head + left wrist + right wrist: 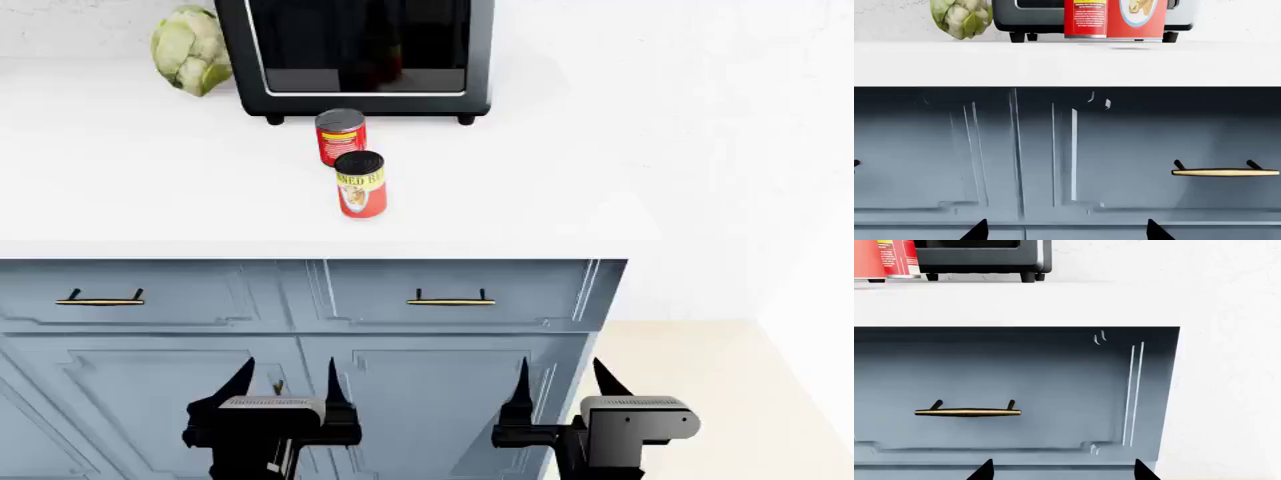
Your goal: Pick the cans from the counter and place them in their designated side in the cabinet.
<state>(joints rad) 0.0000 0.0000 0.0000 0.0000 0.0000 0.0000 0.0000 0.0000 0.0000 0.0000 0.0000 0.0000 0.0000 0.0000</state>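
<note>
Claws (284, 392) open, cans (360, 184) on counter (561, 190) — cabinet (441, 380) shut

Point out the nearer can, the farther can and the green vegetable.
nearer can (362, 188): head view, on its red label side.
farther can (340, 138): head view, on its red side.
green vegetable (191, 50): head view, on its leafy middle.

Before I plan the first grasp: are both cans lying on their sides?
No, in the head view both cans stand upright on the counter, lids up.
</note>
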